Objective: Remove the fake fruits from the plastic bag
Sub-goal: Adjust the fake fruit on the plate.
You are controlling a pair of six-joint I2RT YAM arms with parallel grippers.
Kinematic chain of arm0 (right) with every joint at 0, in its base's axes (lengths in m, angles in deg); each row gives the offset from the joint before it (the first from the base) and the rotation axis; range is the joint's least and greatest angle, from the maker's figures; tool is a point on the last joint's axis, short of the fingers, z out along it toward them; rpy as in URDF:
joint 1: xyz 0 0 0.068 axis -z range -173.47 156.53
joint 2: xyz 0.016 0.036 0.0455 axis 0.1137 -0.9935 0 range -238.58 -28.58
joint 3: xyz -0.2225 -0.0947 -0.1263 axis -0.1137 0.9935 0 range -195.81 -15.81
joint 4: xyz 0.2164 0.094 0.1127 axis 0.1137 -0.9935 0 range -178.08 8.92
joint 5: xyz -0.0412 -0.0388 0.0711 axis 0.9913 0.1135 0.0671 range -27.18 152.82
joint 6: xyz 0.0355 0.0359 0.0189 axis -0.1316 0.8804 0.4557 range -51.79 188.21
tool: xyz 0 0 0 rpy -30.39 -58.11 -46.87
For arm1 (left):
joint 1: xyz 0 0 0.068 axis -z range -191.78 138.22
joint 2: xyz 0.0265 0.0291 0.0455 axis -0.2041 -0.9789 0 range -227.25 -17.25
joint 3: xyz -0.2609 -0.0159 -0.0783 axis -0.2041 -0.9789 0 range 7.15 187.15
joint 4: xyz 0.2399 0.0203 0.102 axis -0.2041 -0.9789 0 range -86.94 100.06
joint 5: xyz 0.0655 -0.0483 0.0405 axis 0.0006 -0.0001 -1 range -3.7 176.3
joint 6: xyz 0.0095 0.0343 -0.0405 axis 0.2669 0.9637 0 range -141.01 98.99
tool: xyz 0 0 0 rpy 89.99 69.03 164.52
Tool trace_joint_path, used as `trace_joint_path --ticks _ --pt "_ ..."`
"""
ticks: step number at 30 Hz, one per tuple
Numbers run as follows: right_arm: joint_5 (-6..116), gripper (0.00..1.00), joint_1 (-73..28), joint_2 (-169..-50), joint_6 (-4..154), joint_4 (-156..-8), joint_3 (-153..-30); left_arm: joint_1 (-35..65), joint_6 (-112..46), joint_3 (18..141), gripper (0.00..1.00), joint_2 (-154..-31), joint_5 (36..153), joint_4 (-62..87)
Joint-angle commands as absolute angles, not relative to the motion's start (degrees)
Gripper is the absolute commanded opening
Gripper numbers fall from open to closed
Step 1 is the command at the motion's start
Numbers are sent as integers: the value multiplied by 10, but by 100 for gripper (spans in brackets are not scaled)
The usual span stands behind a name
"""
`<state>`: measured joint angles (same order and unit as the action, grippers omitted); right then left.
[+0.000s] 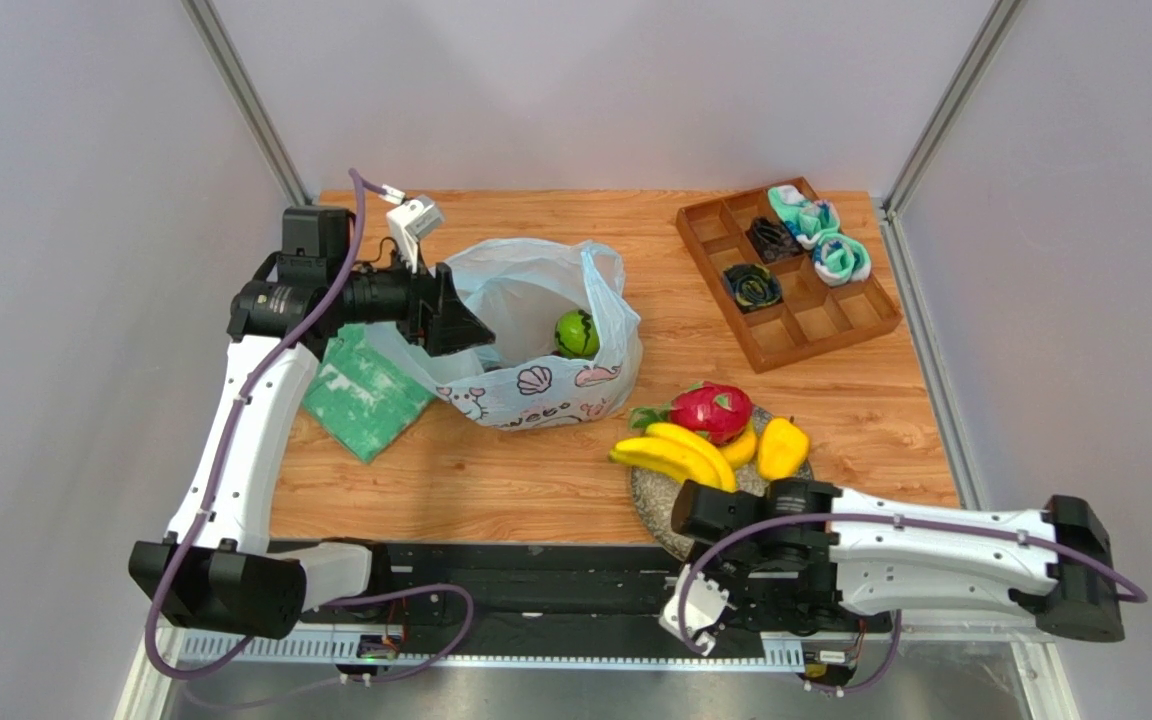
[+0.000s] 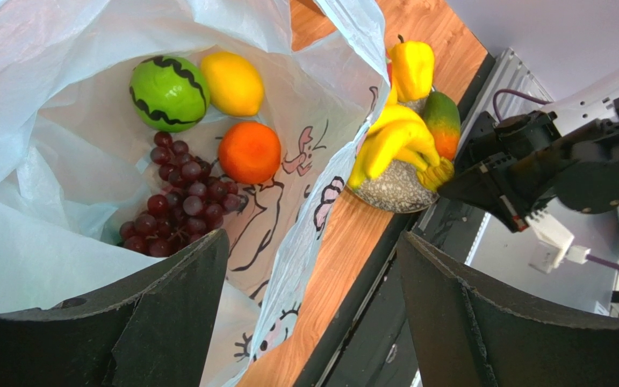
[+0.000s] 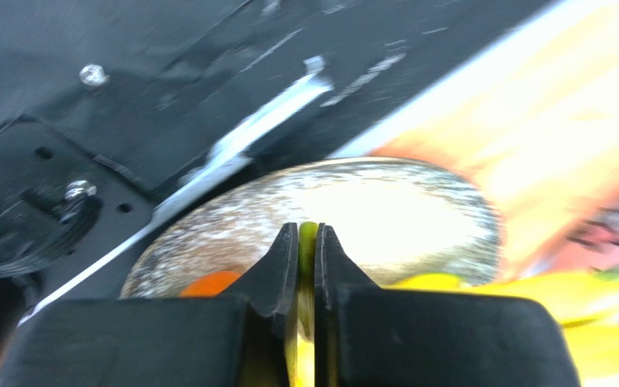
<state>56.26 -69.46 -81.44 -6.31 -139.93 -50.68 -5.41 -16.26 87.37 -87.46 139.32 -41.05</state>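
Top view first, and the job was partway through. The dragon fruit (image 1: 710, 408), the bananas (image 1: 675, 453) and a yellow pepper (image 1: 782, 446) were already out, heaped on a speckled plate (image 1: 653, 507) at the front of the table (image 1: 868, 405). The plastic bag (image 1: 537, 393) lay just left of that pile with its mouth gaping and a striped green fruit (image 1: 578, 333) showing inside. The left claw (image 1: 455, 320) was at the bag's left rim, and the right claw (image 1: 699, 513) was at the plate's near edge.

On to the left wrist view, looking straight into the bag (image 2: 62, 242). It was thin, pale blue, see-through and crinkled, with a pink cartoon print on its wall. Four of the fake fruits were left in there: the striped green fruit (image 2: 169, 93), a lemon (image 2: 232, 83), an orange (image 2: 249, 151) and the grapes (image 2: 177, 197). The left claw (image 2: 313, 242) was spread wide and empty, with the bag's rim running between its two sides. Beyond it, a mango (image 2: 443, 121) sat on the plate (image 2: 393, 189).

The right wrist view was blurred. The right claw (image 3: 307, 230) was pressed almost together over the plate (image 3: 418, 218), with a yellow-green sliver in the slit. I couldn't tell whether that was pinched or merely behind it.
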Motion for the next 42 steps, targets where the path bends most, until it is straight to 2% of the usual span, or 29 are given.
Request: trace_joint_path --ticks 1,9,17,33,35,36,38,41,42 --pt "511 0 -698 -717 -49 -1381 -531 -54 -168 877 84 -890 1407 -400" --pt "382 0 -698 -600 8 -1452 -593 -14 -137 873 83 -897 1406 -399" --pt "269 0 -698 -589 65 -1343 -573 25 -113 877 83 -933 1391 -435" --pt "221 1 -636 -567 126 -1271 -478 29 -94 845 82 -949 1372 -435" --pt "229 7 -632 -561 127 -1272 -475 29 -95 842 82 -949 1371 -435" --pt "235 16 -629 -561 128 -1272 -474 29 -94 841 82 -949 1370 -435" --pt "258 18 -626 -561 131 -1272 -475 29 -93 842 82 -949 1370 -435" --pt "280 27 -623 -568 115 -1306 -502 29 -94 843 82 -948 1374 -434" --pt "286 33 -623 -569 113 -1333 -511 29 -97 844 82 -948 1377 -430"
